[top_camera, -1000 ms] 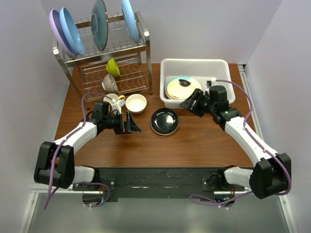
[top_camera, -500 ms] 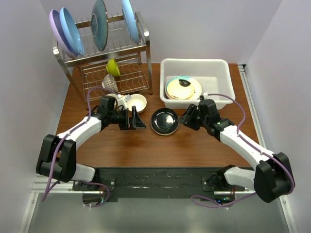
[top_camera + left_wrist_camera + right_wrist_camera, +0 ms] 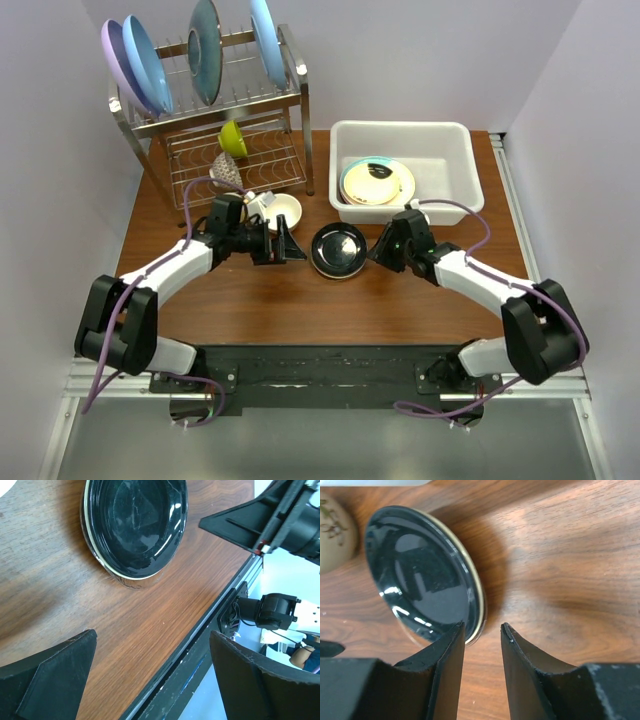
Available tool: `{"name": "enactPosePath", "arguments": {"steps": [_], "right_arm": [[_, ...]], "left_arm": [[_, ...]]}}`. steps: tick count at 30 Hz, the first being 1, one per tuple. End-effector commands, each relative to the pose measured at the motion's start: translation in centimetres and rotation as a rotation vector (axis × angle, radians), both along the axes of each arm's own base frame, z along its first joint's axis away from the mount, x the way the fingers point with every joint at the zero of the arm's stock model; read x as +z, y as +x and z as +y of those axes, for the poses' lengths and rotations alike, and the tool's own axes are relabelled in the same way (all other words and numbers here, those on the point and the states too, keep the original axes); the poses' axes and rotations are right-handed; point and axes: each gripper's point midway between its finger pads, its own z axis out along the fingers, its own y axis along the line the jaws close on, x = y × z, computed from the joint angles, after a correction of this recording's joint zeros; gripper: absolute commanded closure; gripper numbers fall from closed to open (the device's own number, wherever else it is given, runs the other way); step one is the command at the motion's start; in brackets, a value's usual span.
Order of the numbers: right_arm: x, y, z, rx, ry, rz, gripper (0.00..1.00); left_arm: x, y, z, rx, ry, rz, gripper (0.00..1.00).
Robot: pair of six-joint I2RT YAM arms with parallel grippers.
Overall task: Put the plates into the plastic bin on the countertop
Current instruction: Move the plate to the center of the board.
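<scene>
From the air by the plastic bin's front rim down toward the countertop (image 3: 400, 300), the right gripper (image 3: 382, 250) has come in the last second. Its jaws have narrowed on the way. It now sits at the right-hand rim of the glossy black plate (image 3: 338, 249), which lies flat on the wood at the middle of the overhead frame, just below the bin's lower left corner.

In the right wrist view the two fingers of the right gripper (image 3: 482, 630) stand a narrow gap apart. The black plate (image 3: 417, 575) has its pale edge at the mouth of that gap, and nothing is clamped.

The left gripper (image 3: 290, 244) has slid right, close to the plate's left edge. It is spread wide and empty, and its own camera shows the black plate (image 3: 135, 525) ahead of the fingertips of the left gripper (image 3: 152, 635).

Inside the bin, toward its left end, rests a stack of plates (image 3: 377, 182), the top one cream with a teal edge.

A small cream bowl (image 3: 283, 212) stands upper left of the black plate. Beyond it, in the upper left of the frame, the steel wire rack (image 3: 240, 150) holds large plates (image 3: 150, 65) on edge.
</scene>
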Motion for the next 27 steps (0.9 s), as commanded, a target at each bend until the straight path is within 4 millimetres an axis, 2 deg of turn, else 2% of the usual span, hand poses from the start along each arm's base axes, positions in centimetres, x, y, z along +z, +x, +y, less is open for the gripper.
{"name": "enactPosePath", "arguments": {"steps": [1, 16, 21, 23, 27], "right_arm": [[0.9, 2.1, 0.4, -0.032, 0.002, -0.069, 0.61], [0.3, 4.1, 2.0, -0.014, 0.010, -0.060, 0.62], [-1.2, 4.2, 2.5, 0.012, -0.020, -0.016, 0.62], [-2.0, 4.1, 2.5, 0.013, -0.038, 0.000, 0.67], [-1.3, 4.0, 2.2, 0.002, -0.063, -0.015, 0.82]], "left_arm": [[1.5, 1.0, -0.8, -0.005, -0.032, -0.051, 0.00], [0.8, 0.2, -1.0, -0.012, -0.033, -0.033, 0.00], [0.6, 0.0, -1.0, -0.012, -0.034, -0.028, 0.00], [0.6, 0.0, -1.0, -0.013, -0.034, -0.031, 0.00], [0.4, -0.2, -1.0, -0.013, -0.032, -0.025, 0.00]]}}
